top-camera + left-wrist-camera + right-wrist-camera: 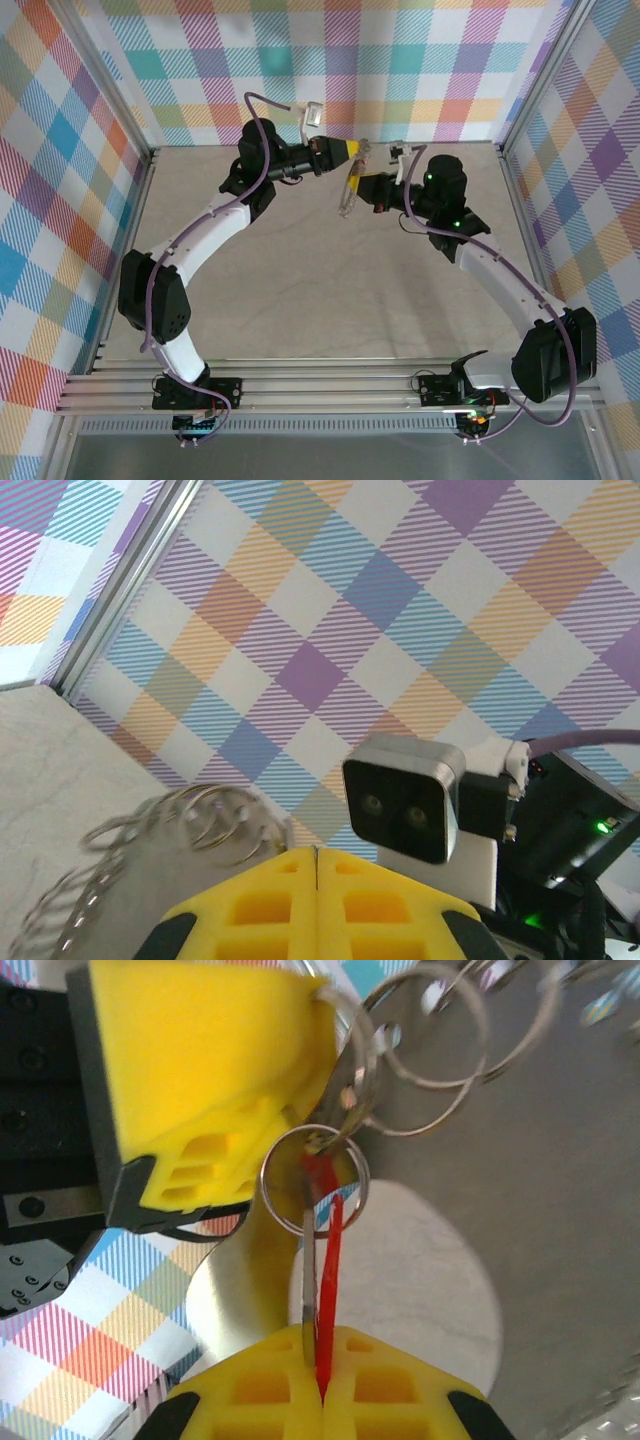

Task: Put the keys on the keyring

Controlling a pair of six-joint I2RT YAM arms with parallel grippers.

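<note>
While the two arms are reaching together above the far middle of the worktop (300, 330), both end effectors are hanging in the air tip to tip, near each other.

Left end effector (352, 152): one, clenched. In the left wrist view its two yellow fingers (290, 910) are lying pressed together along a closed seam. It is gripping the keyring (358, 1060), whose rings are emerging at its tip and trailing beside it.

Right end effector (320, 1390): one, clenched. Its two yellow fingers are pinching the single key (328, 1260), seen edge-on as one thin red strip beside one thin silver blade, standing upright out of the seam.

Keyring: one chain of linked silver rings, hanging clear of the worktop between the two end effectors. One small ring (265, 1185) is encircling the red head of the key; whether the key is threaded on it cannot be told. At least three larger rings are looping away beyond it, the farthest too blurred to count.

One wrist camera (405, 800) on the right arm is facing the left wrist view, against the checked wall (400, 60)
</note>
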